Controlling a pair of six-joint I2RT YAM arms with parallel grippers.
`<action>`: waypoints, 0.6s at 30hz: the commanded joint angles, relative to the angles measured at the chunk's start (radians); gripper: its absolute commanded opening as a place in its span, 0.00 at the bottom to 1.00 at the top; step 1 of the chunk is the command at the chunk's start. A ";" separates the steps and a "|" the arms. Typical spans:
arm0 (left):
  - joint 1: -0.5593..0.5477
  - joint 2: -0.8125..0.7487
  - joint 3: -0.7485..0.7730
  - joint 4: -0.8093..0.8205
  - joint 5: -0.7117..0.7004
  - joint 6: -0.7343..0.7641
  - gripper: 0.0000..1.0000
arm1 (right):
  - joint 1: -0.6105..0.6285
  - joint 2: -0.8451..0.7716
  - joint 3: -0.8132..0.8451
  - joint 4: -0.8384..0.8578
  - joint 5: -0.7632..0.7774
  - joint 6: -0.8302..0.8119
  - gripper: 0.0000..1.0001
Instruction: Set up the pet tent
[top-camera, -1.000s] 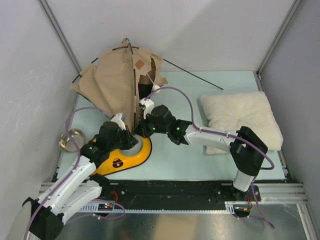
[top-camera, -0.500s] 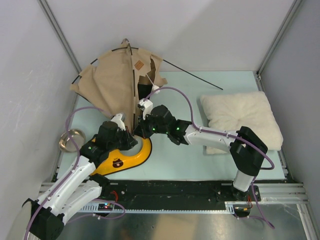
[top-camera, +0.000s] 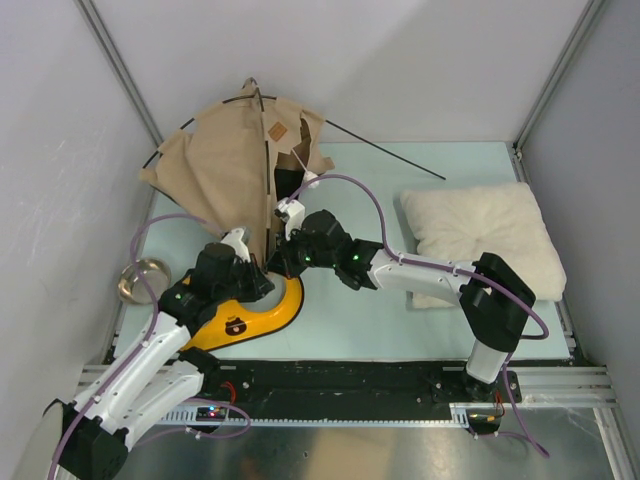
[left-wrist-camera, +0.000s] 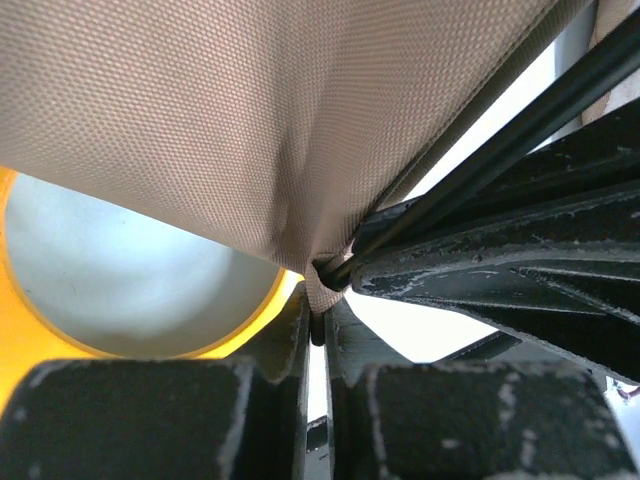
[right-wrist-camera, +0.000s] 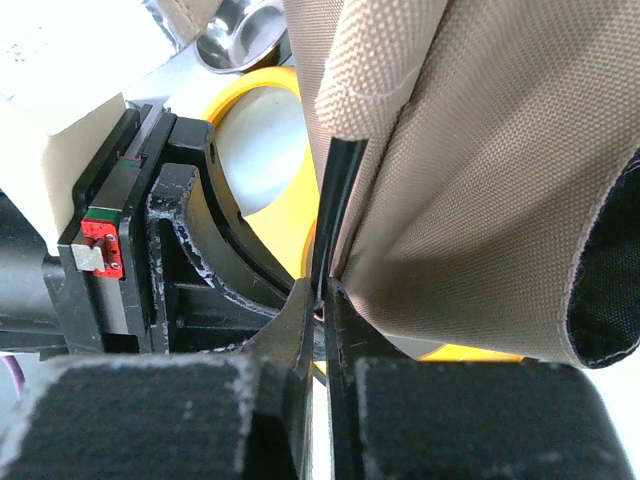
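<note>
The pet tent (top-camera: 230, 160), tan fabric on thin black poles, stands half raised at the back left, with a brown label near its top. Both grippers meet at its near lower corner, above the yellow feeder. In the left wrist view my left gripper (left-wrist-camera: 318, 305) is shut on the bottom tip of the tent fabric (left-wrist-camera: 250, 120), where a black pole (left-wrist-camera: 520, 120) enters it. My right gripper (right-wrist-camera: 322, 295) is shut on that pole (right-wrist-camera: 338, 190), just beside the fabric hem (right-wrist-camera: 480, 180). From above, the left gripper (top-camera: 262, 268) and right gripper (top-camera: 280, 262) almost touch.
A yellow feeder (top-camera: 255, 315) lies under the grippers, with a steel bowl (top-camera: 143, 278) to its left by the wall. A cream pillow (top-camera: 485, 245) lies at the right. One black pole (top-camera: 390, 152) sticks out of the tent toward the back right.
</note>
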 joint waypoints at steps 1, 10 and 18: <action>0.008 -0.029 0.046 -0.055 0.006 0.026 0.10 | -0.021 -0.003 0.020 -0.040 0.064 -0.014 0.00; 0.008 -0.037 0.041 -0.070 0.017 0.022 0.23 | -0.036 0.003 0.018 -0.043 0.083 0.029 0.00; 0.008 -0.034 0.057 -0.070 0.001 0.016 0.33 | -0.053 0.001 0.018 -0.040 0.071 0.045 0.00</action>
